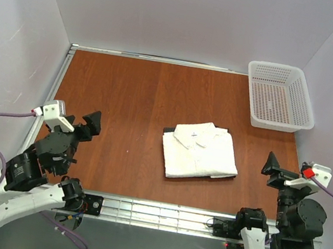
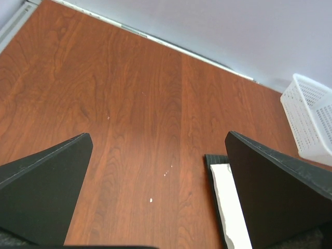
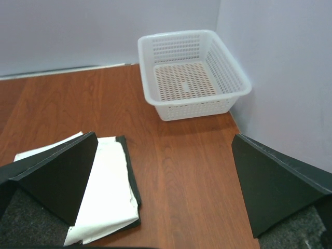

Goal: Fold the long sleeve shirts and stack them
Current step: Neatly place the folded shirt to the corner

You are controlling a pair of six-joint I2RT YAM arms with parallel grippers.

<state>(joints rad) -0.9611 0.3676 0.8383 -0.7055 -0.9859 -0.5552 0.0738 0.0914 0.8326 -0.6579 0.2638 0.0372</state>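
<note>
1. The white shirt [image 1: 200, 151] lies folded near the middle of the bench [image 1: 122, 84].
2. The dark shirt [image 1: 169, 129] is under it. You can only see a thin dark edge poking out in places around the white one.
3. Two folded shirts, one on top of the other, so the job looks about done to me.
4. Your left end effector [image 1: 91, 125] is wide open and holds nothing. It sits at the front left, well apart from the pile.
5. Your right end effector [image 1: 273, 168] is wide open too, with nothing in it. It sits at the front right, near the pile but not touching it.
6. The shirts are likely soft, light and floppy. Tug one corner and the folds may come undone, or the top shirt may slide off.
7. If you must move the pile, pinch both shirts together at a folded side edge, one side each. Do not grab the collar.
8. The basket [image 1: 281, 124] stands in the far right corner, well apart.
</note>
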